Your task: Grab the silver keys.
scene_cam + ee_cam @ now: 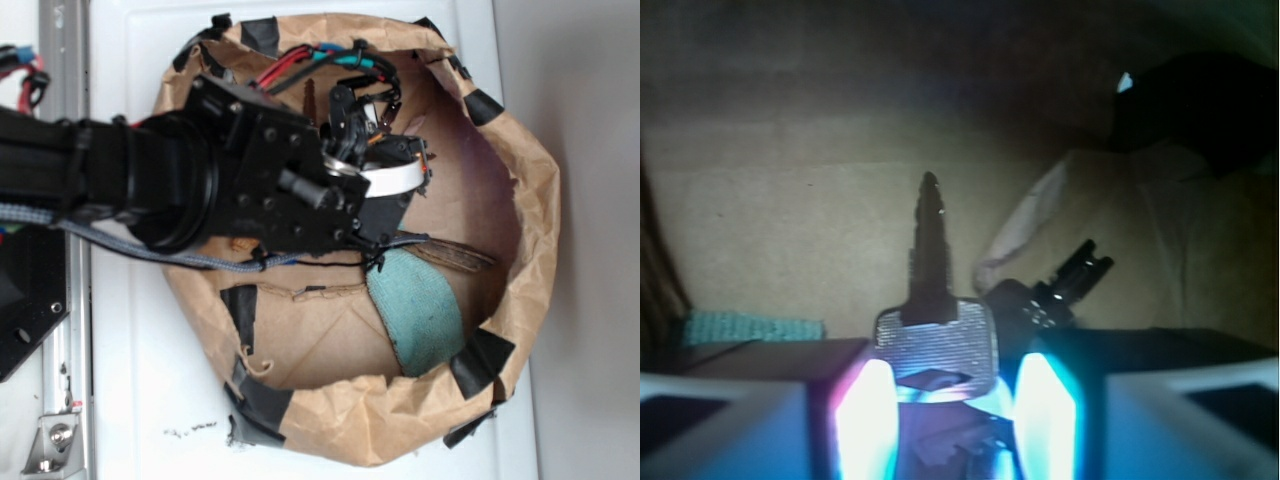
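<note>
Inside the brown paper nest (520, 250) on the white table (130, 400), we see our gripper (948, 400) pinching the silver keys (935, 340).

Dull textured metal silver keys (937, 340), crumpled matt brown paper (530, 230).
</note>
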Tool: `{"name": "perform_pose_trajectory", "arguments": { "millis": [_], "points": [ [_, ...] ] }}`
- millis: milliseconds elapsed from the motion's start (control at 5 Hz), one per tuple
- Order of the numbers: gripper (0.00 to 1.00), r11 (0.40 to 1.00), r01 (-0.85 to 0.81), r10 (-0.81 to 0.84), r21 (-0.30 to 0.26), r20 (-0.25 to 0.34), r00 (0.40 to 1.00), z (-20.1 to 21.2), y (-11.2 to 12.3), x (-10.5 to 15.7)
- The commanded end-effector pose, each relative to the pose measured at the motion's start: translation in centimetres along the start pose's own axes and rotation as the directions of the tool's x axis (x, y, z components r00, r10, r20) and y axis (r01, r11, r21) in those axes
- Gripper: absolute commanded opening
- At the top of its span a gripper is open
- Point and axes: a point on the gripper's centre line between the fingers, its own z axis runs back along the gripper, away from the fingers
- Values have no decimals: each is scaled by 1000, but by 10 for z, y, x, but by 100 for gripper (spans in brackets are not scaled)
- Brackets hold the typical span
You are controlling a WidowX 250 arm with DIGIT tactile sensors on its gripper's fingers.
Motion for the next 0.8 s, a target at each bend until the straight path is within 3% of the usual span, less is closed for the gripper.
{"name": "perform_pose_trajectory", "arguments": {
  "millis": [0, 200, 600],
  "points": [
    [0, 998, -40, 40, 47, 1, 999, -3, 18, -3],
    [0, 997, -10, 13, 73, -44, 999, -8, 17, -12],
    [0, 999, 0, 2, 47, -43, 999, 3, 18, -14]
  ]
}}
